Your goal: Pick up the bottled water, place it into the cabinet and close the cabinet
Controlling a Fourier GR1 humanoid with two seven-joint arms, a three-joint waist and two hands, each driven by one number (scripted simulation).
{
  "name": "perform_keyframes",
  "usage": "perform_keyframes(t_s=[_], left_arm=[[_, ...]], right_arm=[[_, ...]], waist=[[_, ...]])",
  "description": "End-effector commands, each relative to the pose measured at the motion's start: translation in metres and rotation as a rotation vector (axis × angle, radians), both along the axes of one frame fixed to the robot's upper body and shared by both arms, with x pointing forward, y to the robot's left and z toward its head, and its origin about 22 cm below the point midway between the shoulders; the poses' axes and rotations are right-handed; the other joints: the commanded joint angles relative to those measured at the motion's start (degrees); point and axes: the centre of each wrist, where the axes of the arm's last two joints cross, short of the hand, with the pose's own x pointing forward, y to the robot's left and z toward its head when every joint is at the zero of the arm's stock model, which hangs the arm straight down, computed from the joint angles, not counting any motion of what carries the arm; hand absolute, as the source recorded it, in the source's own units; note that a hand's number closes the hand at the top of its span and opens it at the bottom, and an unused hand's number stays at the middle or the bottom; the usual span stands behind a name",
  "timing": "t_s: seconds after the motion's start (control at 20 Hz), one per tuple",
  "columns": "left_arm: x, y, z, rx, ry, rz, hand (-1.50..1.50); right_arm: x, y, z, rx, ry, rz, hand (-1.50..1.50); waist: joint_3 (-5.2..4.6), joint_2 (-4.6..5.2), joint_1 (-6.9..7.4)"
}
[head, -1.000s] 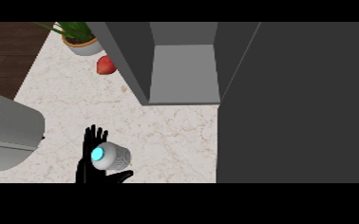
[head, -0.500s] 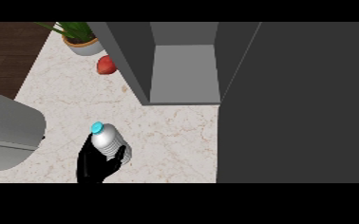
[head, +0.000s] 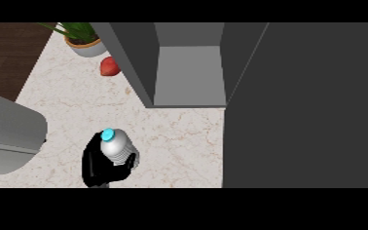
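Bottled water (head: pixel 117 146) — clear, ribbed, cyan-capped — stands upright with the black hand (head: pixel 101 166) curled around it.

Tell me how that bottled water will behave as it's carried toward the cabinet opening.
The bottled water looks tall and narrow, so it would probably tip if set down carelessly. Its rounded, ribbed body may slip or roll. The left hand curls low round it, so the capped top could sway.

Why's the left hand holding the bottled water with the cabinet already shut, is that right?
Not quite. The left hand is curled round the bottled water, but the cabinet is open: the head view shows its bare inside shelf, with the door swung out at the right.
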Motion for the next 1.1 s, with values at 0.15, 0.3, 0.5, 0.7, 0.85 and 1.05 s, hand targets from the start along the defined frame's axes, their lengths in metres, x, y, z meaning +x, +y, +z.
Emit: perform_keyframes(t_s=[0.15,0.3,0.5,0.7,0.85,1.05], left_arm=[[0.036,-0.007,0.025,0.040,-0.046,-0.107,1.50],[0.031,-0.009,0.034,0.025,-0.052,-0.135,1.50],[0.043,-0.043,0.066,0.057,-0.098,-0.183,1.50],[0.050,-0.047,0.106,0.065,-0.136,-0.224,1.50],[0.039,-0.067,0.121,0.067,-0.152,-0.272,1.50],[0.042,-0.107,0.165,0.088,-0.162,-0.322,1.50]], right_arm=[[0.010,0.013,0.033,0.039,-0.094,0.031,-1.50],[-0.004,-0.004,0.028,0.016,-0.078,0.030,-1.50],[0.006,0.005,0.022,0.016,-0.102,0.015,-1.50],[0.005,0.012,0.030,0.024,-0.092,0.018,-1.50],[0.001,0.009,0.027,0.010,-0.086,0.019,-1.50],[0.014,0.003,0.016,0.016,-0.090,0.027,-1.50]], waist=[[0.02,0.07,0.26],[0.07,-0.25,-0.02],[0.08,-0.23,0.38],[0.07,-0.25,0.48],[0.06,-0.38,0.02],[0.08,-0.19,0.36]])
